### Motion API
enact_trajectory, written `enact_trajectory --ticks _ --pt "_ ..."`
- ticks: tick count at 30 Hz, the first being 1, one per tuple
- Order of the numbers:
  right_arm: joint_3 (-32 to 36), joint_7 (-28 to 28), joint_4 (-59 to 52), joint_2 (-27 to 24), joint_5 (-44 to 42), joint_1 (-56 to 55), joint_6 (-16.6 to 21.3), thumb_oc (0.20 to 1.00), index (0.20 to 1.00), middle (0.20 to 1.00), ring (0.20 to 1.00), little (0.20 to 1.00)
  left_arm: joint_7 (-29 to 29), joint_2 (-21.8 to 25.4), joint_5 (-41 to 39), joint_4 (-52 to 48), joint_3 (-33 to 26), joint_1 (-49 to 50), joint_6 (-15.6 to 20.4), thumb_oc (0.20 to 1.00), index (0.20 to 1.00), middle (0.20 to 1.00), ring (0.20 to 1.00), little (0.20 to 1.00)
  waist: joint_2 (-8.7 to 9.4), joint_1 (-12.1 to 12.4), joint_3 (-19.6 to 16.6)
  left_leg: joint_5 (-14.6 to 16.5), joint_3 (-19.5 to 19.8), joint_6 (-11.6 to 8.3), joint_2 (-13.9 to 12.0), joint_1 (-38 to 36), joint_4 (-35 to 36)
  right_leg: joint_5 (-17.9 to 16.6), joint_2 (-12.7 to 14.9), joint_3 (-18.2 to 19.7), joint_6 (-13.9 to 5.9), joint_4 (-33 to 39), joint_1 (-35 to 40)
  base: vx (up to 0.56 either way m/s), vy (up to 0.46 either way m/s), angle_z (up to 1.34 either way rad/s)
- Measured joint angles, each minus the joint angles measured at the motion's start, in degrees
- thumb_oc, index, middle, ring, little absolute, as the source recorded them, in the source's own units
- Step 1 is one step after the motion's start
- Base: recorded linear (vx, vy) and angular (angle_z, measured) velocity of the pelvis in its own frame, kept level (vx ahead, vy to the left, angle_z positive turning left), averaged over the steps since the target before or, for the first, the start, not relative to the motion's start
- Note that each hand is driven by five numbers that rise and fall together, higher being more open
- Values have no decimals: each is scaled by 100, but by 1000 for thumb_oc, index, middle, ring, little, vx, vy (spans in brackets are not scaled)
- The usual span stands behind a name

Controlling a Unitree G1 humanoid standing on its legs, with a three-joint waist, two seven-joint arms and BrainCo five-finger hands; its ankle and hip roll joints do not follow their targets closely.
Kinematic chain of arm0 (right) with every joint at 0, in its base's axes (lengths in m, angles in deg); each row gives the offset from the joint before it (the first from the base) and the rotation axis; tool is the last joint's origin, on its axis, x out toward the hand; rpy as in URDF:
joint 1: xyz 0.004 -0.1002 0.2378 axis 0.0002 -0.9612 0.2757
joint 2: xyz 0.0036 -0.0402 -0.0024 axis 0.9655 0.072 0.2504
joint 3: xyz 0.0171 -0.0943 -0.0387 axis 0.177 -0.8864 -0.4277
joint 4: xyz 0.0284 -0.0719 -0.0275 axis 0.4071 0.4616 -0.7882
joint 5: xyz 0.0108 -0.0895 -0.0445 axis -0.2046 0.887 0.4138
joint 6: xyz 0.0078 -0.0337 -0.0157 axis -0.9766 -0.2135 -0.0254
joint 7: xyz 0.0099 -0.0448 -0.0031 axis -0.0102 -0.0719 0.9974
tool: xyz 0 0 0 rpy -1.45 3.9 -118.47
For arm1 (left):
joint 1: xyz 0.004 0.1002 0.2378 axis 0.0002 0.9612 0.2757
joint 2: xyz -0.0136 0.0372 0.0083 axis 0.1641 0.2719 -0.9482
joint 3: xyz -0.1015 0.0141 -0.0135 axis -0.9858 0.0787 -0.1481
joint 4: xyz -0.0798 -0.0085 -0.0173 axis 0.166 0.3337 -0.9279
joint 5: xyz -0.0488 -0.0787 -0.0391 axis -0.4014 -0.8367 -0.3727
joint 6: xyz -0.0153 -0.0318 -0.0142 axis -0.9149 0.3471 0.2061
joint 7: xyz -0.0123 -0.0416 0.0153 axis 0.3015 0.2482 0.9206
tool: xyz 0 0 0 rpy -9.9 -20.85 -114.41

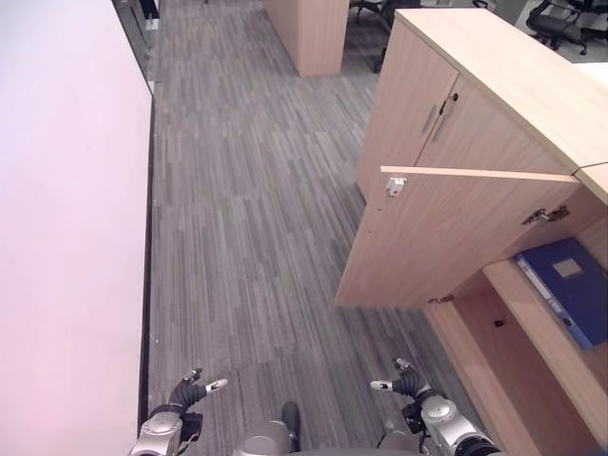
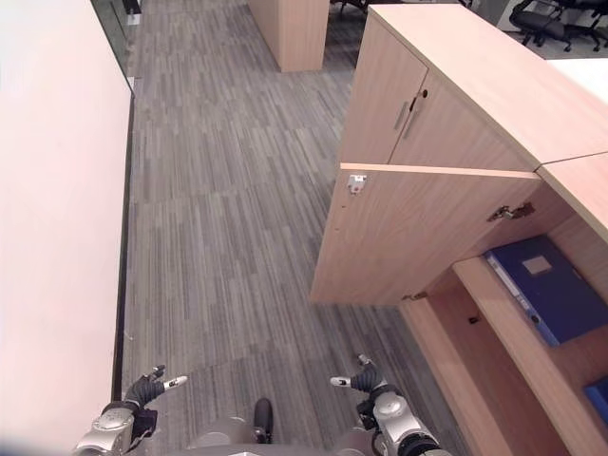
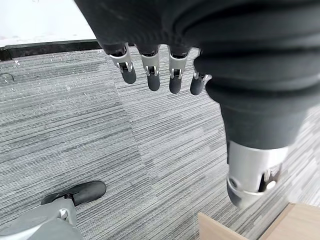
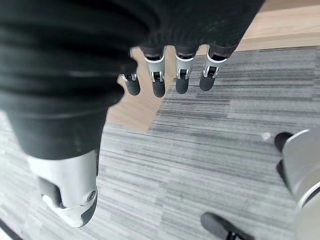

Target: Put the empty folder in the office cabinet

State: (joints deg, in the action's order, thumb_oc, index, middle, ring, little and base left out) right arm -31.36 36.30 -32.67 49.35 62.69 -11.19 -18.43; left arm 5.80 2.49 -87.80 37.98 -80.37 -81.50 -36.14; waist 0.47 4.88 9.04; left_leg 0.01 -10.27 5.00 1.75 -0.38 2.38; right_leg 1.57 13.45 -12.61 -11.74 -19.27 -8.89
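A blue folder (image 1: pixel 567 285) lies flat on a shelf inside the open wooden office cabinet (image 1: pixel 494 114) at the right; its door (image 1: pixel 446 233) stands swung out toward the aisle. The folder (image 2: pixel 541 290) shows in the right eye view too, with a second blue thing (image 2: pixel 598 394) lower on the shelf edge. My left hand (image 1: pixel 186 392) hangs low at the bottom left, fingers (image 3: pixel 150 75) relaxed and holding nothing. At the bottom right my right hand (image 1: pixel 410 384) is likewise open over the carpet, its fingers (image 4: pixel 170 80) straight and apart from the cabinet.
Grey striped carpet (image 1: pixel 247 218) runs down the aisle. A white wall (image 1: pixel 66 218) bounds the left side. Another wooden unit (image 1: pixel 309 33) stands at the far end, with office chairs (image 1: pixel 560 24) behind the cabinet. The cabinet's open door juts into the aisle.
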Motion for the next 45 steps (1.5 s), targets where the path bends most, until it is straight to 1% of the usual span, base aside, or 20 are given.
enact_trajectory --ticks 1,2,4,6,9,11,13,16,21,25,29,30,34,36,37,38,39,40,41,45 --pt "1 -1 11 -5 0 -53 -2 1000 1000 1000 1000 1000 4 6 -3 16 -1 -3 -11 1000 1000 1000 1000 1000 4 -71 -16 -119 57 -43 3 -43 112 150 -266 67 74 287 6 93 -1 27" --pt "3 -6 14 -14 0 -101 -19 1000 1000 1000 1000 1000 0 21 -3 15 5 25 -13 1000 1000 1000 1000 1000 24 -152 -28 -136 68 -25 43 -45 140 155 -365 16 89 457 0 89 2 31" --pt "9 -12 43 -77 0 -266 -13 1000 1000 1000 1000 1000 3 -39 -5 25 2 -65 -11 1000 1000 1000 1000 1000 56 -307 -49 -132 165 -24 203 -142 230 141 -483 302 123 729 -104 56 -47 30" --pt "18 -6 64 -99 0 -453 -10 1000 1000 1000 1000 1000 8 -51 -6 24 69 -40 5 1000 1000 1000 1000 1000 7 -288 -99 -150 74 11 207 -264 253 53 -390 257 247 921 -68 55 -120 1" --pt "40 -6 95 -166 2 -321 -8 1000 1000 1000 1000 1000 19 -109 -36 -8 94 33 7 1000 1000 1000 1000 1000 -55 -276 -115 -85 -143 -106 90 -287 257 -122 -7 102 161 1309 47 68 -122 -37" --pt "29 -1 80 -160 3 -348 4 1000 1000 1000 1000 1000 10 -115 -51 -23 90 69 25 1000 1000 1000 1000 1000 18 -290 -165 -40 -193 -273 63 -345 242 -639 104 109 192 1714 333 140 -138 -30" --pt "25 1 134 -268 7 -462 -15 1000 1000 1000 1000 1000 -2 -308 -49 9 114 147 29 1000 1000 1000 1000 1000 -109 -333 -263 27 -186 -505 -221 -589 220 -828 -252 114 483 2179 763 77 -84 -25" --pt "23 4 72 -553 16 -658 -14 1000 1000 1000 1000 1000 -3 -531 -45 -7 130 130 29 1000 1000 1000 1000 1000 -384 -448 -470 89 -177 -698 -551 -673 180 -778 -588 153 595 2417 926 112 -175 -21" --pt "39 4 67 -820 16 -725 -11 1000 1000 1000 1000 1000 -9 -651 -44 -145 306 31 33 1000 1000 1000 1000 1000 -522 -618 -516 125 -181 -887 -904 -673 -4 -707 -932 274 748 2449 957 23 -138 -19" --pt "37 11 72 -803 13 -721 22 1000 1000 1000 1000 1000 -35 -669 -147 -353 366 -81 41 1000 1000 1000 1000 1000 -410 -601 -350 207 -192 -1070 -1012 -351 -825 -636 -944 378 851 2460 942 3 -90 -18" --pt "-91 5 102 -821 16 -557 33 1000 1000 1000 1000 1000 -27 -665 -328 -496 357 -154 39 1000 1000 1000 1000 1000 -137 -612 -114 155 204 -1262 -979 192 -2034 -635 -868 634 876 2460 890 21 -10 -40" --pt "-185 3 99 -837 17 -479 25 1000 1000 1000 1000 1000 -9 -661 -472 -709 356 -157 40 1000 1000 1000 1000 1000 -38 -588 -63 277 595 -1261 -791 372 -2221 -778 -799 848 1059 2459 839 115 37 -57" --pt "-179 5 109 -880 21 -319 28 1000 1000 1000 1000 1000 28 -659 -799 -1127 436 -439 136 1000 1000 1000 1000 1000 -102 -494 -61 347 1636 -1180 -236 130 -239 -809 -752 1042 1093 2430 486 56 42 -45" --pt "-153 5 134 -855 25 -308 26 1000 1000 1000 1000 1000 22 -606 -912 -1363 411 -588 156 1000 1000 1000 1000 1000 -230 -480 -72 221 1586 -920 -245 58 18 -864 -849 1120 997 2464 476 106 66 -46" --pt "-191 18 113 -806 29 -317 39 1000 1000 1000 1000 1000 25 -542 -960 -1436 309 -613 181 1000 1000 1000 1000 1000 -198 -400 -45 161 1394 -862 -278 6 81 -815 -866 1222 873 2472 522 130 82 -59" --pt "-179 17 125 -801 29 -361 59 1000 1000 1000 1000 1000 36 -520 -1037 -1497 283 -578 184 1000 1000 1000 1000 1000 -325 -389 -57 59 1282 -705 -411 -18 162 -818 -961 1139 815 2383 525 128 92 -35" --pt "-157 62 283 -760 30 -412 28 1000 1000 1000 1000 1000 76 -244 -1118 -1767 302 -527 217 1000 1000 1000 1000 1000 -428 -442 -219 -32 1250 -657 -693 -72 288 -307 -1169 905 735 1226 539 161 162 -1" --pt "-161 65 273 -678 30 -465 36 1000 1000 1000 1000 1000 83 6 -1119 -1795 299 -528 226 1000 1000 1000 1000 1000 -113 -450 -371 -78 1205 -719 -480 -70 313 71 -907 1031 719 1496 829 146 156 6" --pt "-112 57 281 -678 35 -474 30 1000 1000 1000 1000 1000 120 116 -1125 -1735 242 -550 207 1000 1000 1000 1000 1000 -83 -468 -411 -210 1194 -740 -452 -198 332 64 -882 1025 732 1988 1150 133 156 -9" --pt "-207 120 187 -670 53 -717 39 1000 1000 1000 1000 1000 176 399 -1127 -1422 40 -949 298 1000 1000 1000 1000 1000 -165 -577 -598 -318 1065 -719 -377 -432 304 -202 -800 1038 704 2297 1521 70 105 -11"
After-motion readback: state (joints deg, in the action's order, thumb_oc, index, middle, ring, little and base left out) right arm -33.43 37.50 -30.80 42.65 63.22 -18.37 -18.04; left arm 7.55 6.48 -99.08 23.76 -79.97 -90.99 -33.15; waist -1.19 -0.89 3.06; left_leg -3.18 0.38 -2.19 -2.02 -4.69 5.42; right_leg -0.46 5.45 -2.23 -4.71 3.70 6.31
